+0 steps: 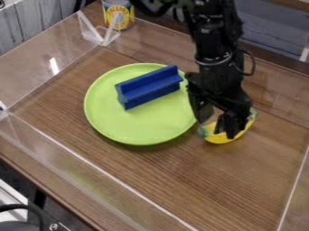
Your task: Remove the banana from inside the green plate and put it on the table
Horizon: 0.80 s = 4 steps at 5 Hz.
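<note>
The small yellow banana [223,137] lies on the brown wood-grain table [145,180], just right of the green plate [126,122]. My gripper [225,119] hangs directly over the banana, pointing almost straight down, jaws open, with a finger on each side above it and nothing held. The black fingers hide part of the banana's upper side. A blue rectangular block [150,86] rests on the plate's far half.
Clear acrylic walls [36,54] border the table on all sides. A yellow container [116,13] stands beyond the far wall. The black arm [211,41] rises from the gripper toward the top of the view.
</note>
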### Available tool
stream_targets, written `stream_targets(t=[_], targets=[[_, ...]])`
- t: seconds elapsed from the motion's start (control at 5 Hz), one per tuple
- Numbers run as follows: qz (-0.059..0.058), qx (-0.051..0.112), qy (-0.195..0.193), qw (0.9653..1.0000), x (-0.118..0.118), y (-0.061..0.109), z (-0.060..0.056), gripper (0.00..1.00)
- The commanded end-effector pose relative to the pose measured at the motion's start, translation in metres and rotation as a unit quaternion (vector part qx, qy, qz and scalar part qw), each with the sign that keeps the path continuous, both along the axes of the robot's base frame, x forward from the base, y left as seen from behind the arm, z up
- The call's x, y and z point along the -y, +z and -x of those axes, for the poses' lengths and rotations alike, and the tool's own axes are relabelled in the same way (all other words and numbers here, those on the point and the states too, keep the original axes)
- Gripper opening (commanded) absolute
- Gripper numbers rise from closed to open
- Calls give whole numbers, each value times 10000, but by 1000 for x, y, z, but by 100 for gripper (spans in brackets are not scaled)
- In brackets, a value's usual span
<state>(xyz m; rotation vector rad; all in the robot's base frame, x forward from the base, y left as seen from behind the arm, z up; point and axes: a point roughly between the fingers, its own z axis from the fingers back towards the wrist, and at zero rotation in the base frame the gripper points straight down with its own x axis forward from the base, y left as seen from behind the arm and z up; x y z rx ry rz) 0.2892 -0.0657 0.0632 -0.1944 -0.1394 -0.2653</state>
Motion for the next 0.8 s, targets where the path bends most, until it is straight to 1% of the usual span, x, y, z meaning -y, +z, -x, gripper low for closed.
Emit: stream_targets(t=[0.0, 0.4, 0.6], targets=[[6, 269, 334, 9991, 5, 18, 2, 100], [20, 304, 503, 9983, -1, 20, 2, 100], [27, 318, 670, 9972, -2, 19, 9, 100]])
